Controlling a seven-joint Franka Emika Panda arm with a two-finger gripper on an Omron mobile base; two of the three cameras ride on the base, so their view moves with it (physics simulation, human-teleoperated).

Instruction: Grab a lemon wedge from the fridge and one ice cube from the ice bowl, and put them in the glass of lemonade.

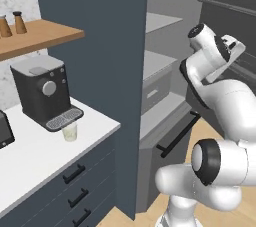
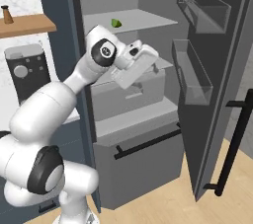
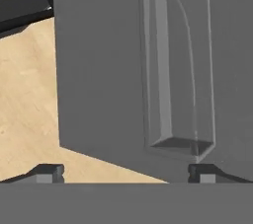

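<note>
The fridge (image 2: 143, 18) stands open, its door (image 2: 212, 94) swung out to the right. A small yellow-green lemon wedge (image 2: 116, 22) lies on the upper shelf. My gripper (image 2: 150, 62) hangs in front of the middle shelf, below and to the right of the wedge, and faces the door. It is open, its fingertips (image 3: 49, 172) wide apart with nothing between them. The glass of lemonade (image 1: 70, 132) stands on the white counter in front of the coffee machine. The ice bowl and the ice cube are out of view.
A dark coffee machine (image 1: 42, 91) sits on the counter (image 1: 35, 161) under a wooden shelf (image 1: 35, 36) with shakers. Clear bins (image 2: 192, 72) line the fridge door. A grey drawer (image 2: 133, 92) sits below the hand, a bar-handled drawer (image 2: 148, 144) lower down.
</note>
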